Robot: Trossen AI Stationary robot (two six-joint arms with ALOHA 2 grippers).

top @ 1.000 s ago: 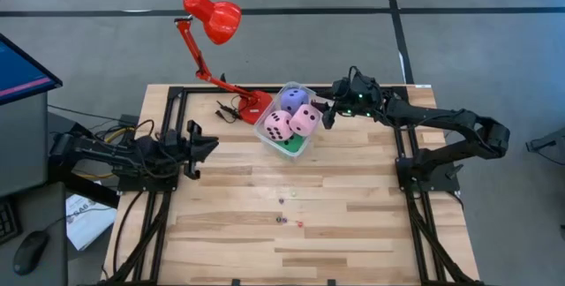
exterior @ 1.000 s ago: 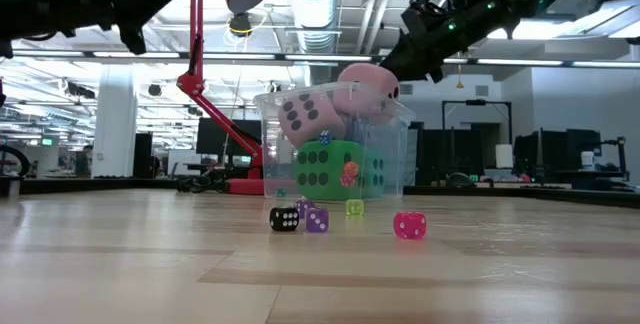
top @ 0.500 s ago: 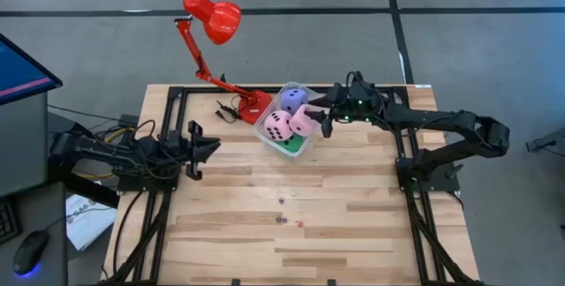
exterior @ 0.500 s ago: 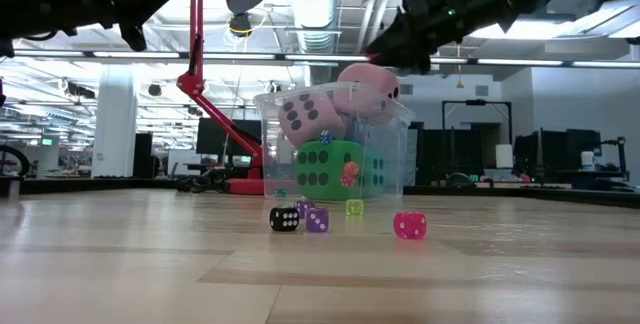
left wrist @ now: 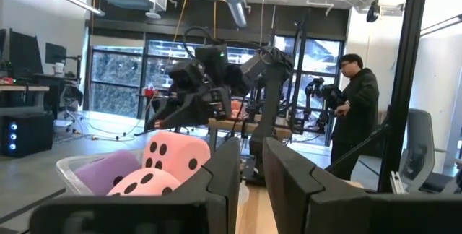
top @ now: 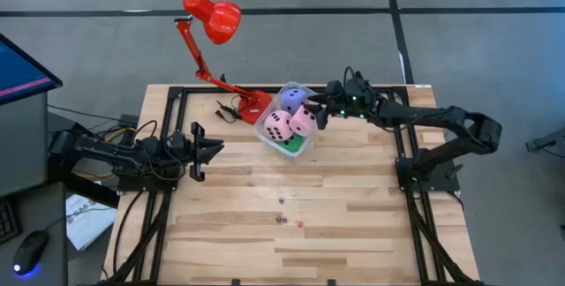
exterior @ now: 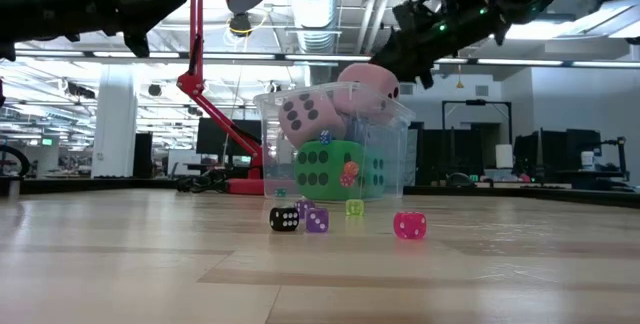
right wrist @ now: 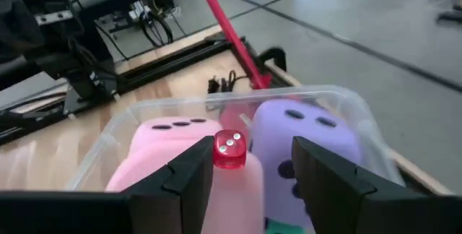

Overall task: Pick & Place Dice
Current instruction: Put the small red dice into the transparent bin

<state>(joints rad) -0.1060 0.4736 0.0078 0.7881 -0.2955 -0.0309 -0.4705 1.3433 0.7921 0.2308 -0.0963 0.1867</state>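
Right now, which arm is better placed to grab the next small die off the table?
Probably the right. Its tool hangs open over the tub, a short swing from the small dice. The left tool waits near the table's left side.

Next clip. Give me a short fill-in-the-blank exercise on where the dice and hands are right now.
1. The right hand hovers over the clear ____.
2. A tiny ____ die shows between its fingers.
3. The green die lies ____ the pink dice.
4. The left hand waits near the table's ____ edge.

Missing words: tub; red; under; left
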